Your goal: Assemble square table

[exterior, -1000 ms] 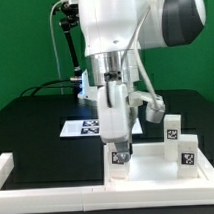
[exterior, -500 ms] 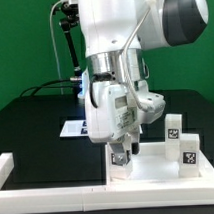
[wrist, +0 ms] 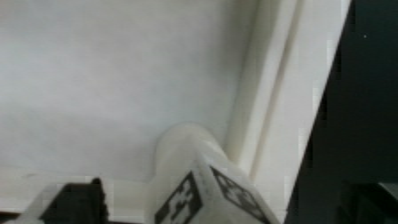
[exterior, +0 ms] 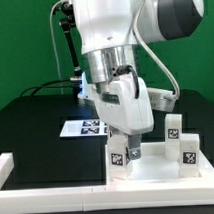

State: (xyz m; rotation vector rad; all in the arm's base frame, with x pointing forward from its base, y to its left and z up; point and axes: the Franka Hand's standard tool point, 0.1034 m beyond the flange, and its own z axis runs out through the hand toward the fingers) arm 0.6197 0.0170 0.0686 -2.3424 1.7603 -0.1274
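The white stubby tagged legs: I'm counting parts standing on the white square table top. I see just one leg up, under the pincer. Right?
Not one: the exterior view shows three white stubby tagged legs standing on the white square table top. One leg is under the pincer, as you say; two more stand toward the exterior view's right.

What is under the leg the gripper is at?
The leg stands upright on the white table top, near its corner. Whether it sits in a corner hole is hidden by the leg itself. The gripper straddles it with jaws open.
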